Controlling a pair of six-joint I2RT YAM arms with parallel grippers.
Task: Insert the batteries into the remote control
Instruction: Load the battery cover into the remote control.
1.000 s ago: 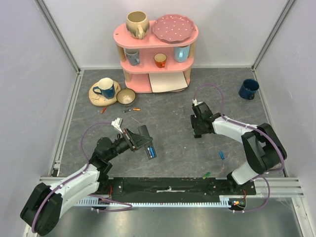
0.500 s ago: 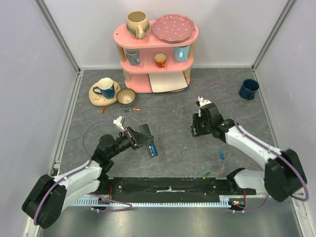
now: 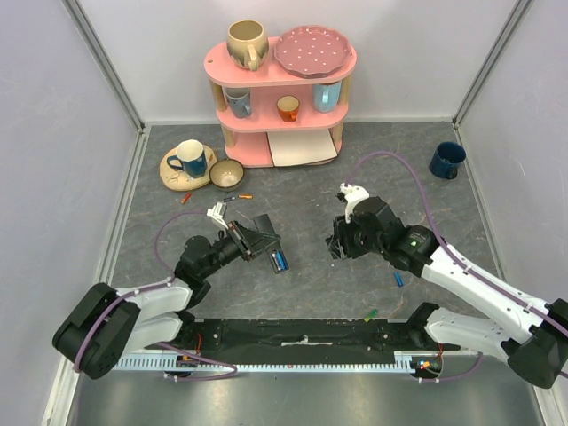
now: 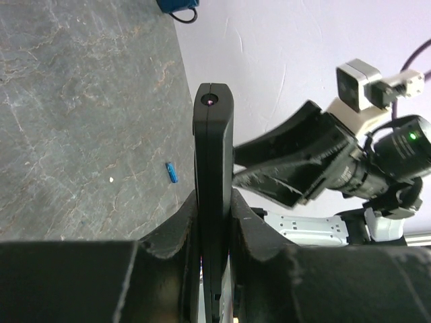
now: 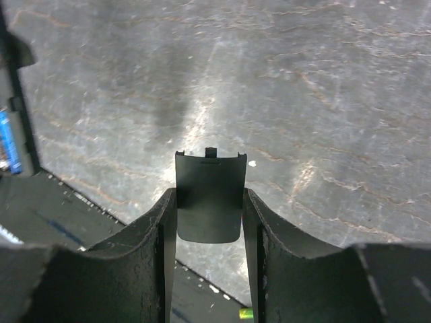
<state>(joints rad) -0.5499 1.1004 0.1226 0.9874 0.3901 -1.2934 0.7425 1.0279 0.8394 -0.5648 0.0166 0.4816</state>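
Top view, left gripper (image 3: 256, 241): clamped on the remote (image 3: 269, 246), holding it up off the table (image 3: 302, 191), left of centre.
Top view, remote: tilted, its open bay facing up, with a fitted battery (image 3: 280, 260), blue, lying in the near end.
Top view, right gripper (image 3: 337, 246): just right of the remote and apart from it, tips pointing towards it. What it holds is too dark to make out here.
Top view, loose batteries: a blue battery (image 3: 398, 279) lies on the table beside the right arm. A green battery (image 3: 370, 314) sits near the front rail. An orange battery (image 3: 244, 196) lies farther back, near the bowl (image 3: 226, 173).
Left wrist, jaws: narrow, pressed on both flat faces of the remote (image 4: 212, 168), which stands edge-on between them.
Left wrist, surroundings: the right gripper is close on the remote's right. The blue battery (image 4: 172, 172) lies on the table to the left.
Right wrist, jaws: partly closed, gripping a flat black cover (image 5: 209, 198) by its two long edges, its tabbed end pointing away from the camera.
Right wrist, fingers (image 5: 165, 229): touching the cover on both sides, above the table.
Right wrist, remote (image 5: 20, 121): at the left edge, with the fitted battery (image 5: 5, 141) showing.
Right wrist, green battery (image 5: 246, 312): at the bottom edge.
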